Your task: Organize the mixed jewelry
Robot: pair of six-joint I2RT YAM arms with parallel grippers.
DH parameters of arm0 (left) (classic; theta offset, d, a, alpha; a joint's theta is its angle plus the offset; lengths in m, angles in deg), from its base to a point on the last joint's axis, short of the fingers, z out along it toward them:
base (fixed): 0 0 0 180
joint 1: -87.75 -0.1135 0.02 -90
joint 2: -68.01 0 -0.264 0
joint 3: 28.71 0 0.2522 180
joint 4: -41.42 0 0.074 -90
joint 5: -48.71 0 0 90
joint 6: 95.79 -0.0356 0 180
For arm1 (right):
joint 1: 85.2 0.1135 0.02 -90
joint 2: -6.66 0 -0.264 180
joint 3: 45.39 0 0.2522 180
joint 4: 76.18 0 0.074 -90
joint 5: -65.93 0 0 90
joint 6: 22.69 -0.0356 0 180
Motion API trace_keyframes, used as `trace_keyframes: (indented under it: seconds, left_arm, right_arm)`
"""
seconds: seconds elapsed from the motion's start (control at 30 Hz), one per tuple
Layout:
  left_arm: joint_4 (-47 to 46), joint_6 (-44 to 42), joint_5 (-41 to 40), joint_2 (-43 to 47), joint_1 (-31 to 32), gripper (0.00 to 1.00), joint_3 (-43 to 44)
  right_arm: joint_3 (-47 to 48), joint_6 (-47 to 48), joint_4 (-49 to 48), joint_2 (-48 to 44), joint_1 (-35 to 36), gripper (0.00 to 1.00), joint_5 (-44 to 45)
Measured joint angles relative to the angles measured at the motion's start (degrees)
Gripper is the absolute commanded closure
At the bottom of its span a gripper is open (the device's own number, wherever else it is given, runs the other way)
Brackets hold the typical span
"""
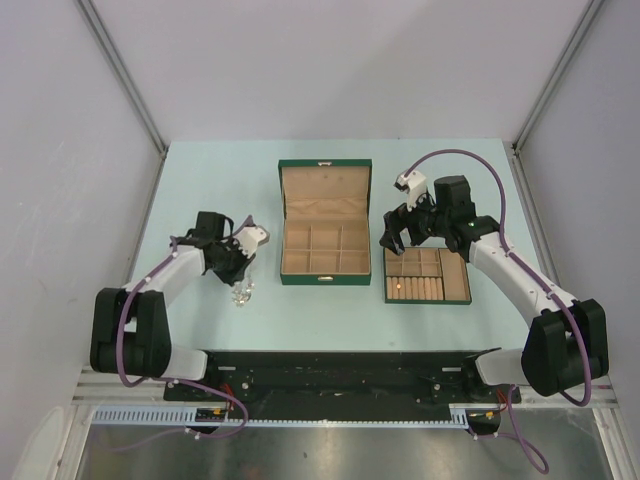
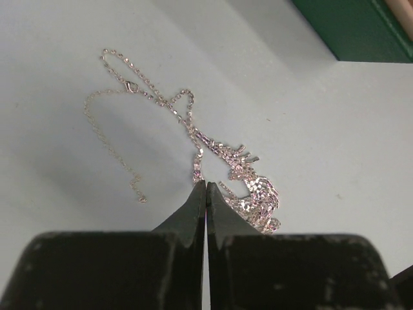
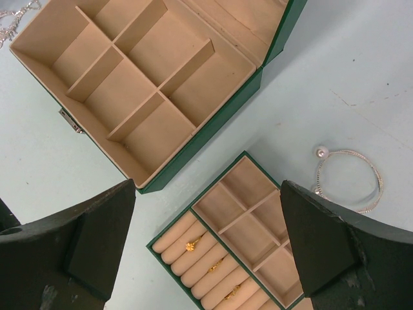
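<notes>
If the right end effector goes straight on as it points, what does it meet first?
Probably the tray, framed by the open jaws of the right end effector; depth is unclear.

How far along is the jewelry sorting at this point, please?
Done: small gold rings sit in the tan rolls of the flat green tray. In hand: the left end effector is shut at the silvery chain necklace, which lies on the table. Left: that necklace and the thin silvery loop beside the tray. The open green box looks empty, and the right end effector is open.
</notes>
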Motion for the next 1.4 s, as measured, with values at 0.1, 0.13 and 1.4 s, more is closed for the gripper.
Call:
trace_keyframes:
  seconds: [0.1,0.13,1.4]
  left_arm:
    - [0.3,0.0,0.4,0.7,0.0,1.0,0.0]
    - [0.3,0.0,0.4,0.7,0.0,0.95,0.0]
    - [0.5,1.2,1.2,-0.2,5.3,0.6,-1.3]
  right_arm:
    - [0.0,0.0,0.0,0.0,0.0,0.0,0.0]
    - [0.0,0.0,0.0,0.0,0.0,0.0,0.0]
    - [0.0,0.0,0.0,0.0,-0.1,0.0,0.0]
